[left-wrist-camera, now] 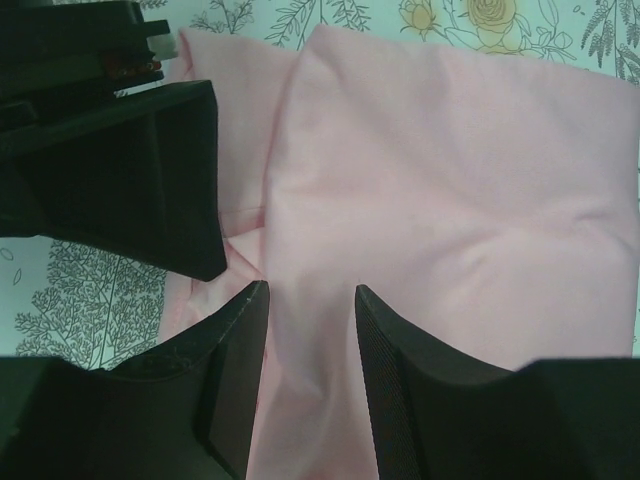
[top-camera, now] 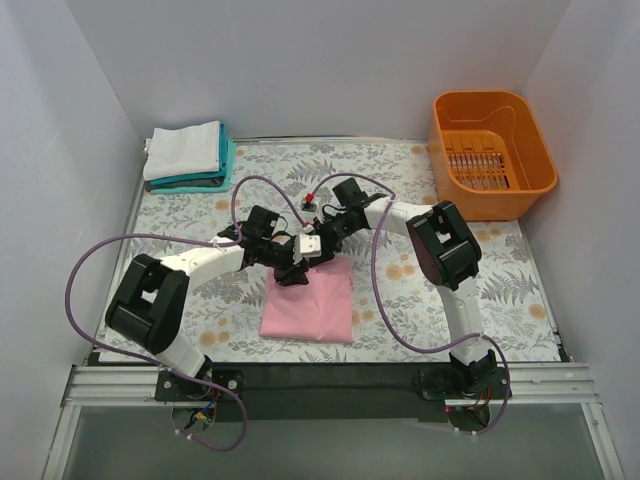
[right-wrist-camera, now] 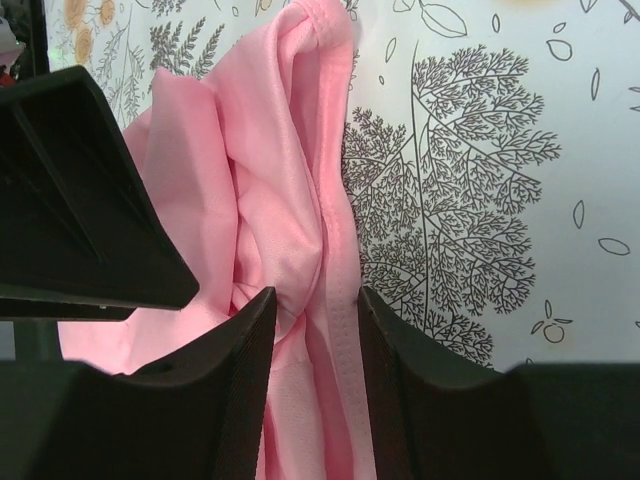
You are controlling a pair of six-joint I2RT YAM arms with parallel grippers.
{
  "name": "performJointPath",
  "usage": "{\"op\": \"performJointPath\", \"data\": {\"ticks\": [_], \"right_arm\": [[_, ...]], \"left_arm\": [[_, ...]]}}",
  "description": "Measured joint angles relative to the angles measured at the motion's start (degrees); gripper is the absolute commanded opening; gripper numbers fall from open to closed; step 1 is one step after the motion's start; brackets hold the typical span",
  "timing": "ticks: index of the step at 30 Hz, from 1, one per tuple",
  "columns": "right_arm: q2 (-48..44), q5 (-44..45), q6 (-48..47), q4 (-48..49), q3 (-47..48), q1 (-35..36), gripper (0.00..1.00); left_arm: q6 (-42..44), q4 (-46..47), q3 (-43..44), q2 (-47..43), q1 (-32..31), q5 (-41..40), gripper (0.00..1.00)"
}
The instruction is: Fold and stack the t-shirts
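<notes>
While the right gripper (right-wrist-camera: 316, 300) is still closing on a bunched edge of the pink shirt (top-camera: 310, 310) at mid-frame, I cannot tell whether the left gripper (left-wrist-camera: 311, 290) grips cloth; a lopsided pull could wreck the fold.

Soft, even white light fills the walled table (top-camera: 500, 270), leaving only faint shadows under the arms (top-camera: 200, 262); the overhead view is sharp. Wrist views render the fingers (left-wrist-camera: 400, 400) near-black, the pink t-shirt (left-wrist-camera: 450, 180) evenly lit.

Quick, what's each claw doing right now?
Left claw: over the pink shirt, but whether it grips cannot be told.
Right claw: still closing on a bunched fold of the pink shirt.
</notes>
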Motion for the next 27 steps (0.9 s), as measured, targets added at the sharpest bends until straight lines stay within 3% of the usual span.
{"op": "performJointPath", "data": {"ticks": [11,17,27], "right_arm": [[0.1,-2.7,-0.8,1.4,-1.9,0.0,0.33],[0.2,-3.4,-1.0,1.6,-2.3,0.0,0.32],[0.2,-4.0,-1.2,1.6,-2.5,0.1,0.32]], "left_arm": [[0.6,0.5,-0.6,2.7,-1.2,-1.7,0.34],[0.4,1.6,-0.6,2.4,-1.2,-3.3,0.42],[0.0,1.9,-0.4,1.5,-1.2,-4.2,0.4]]}}
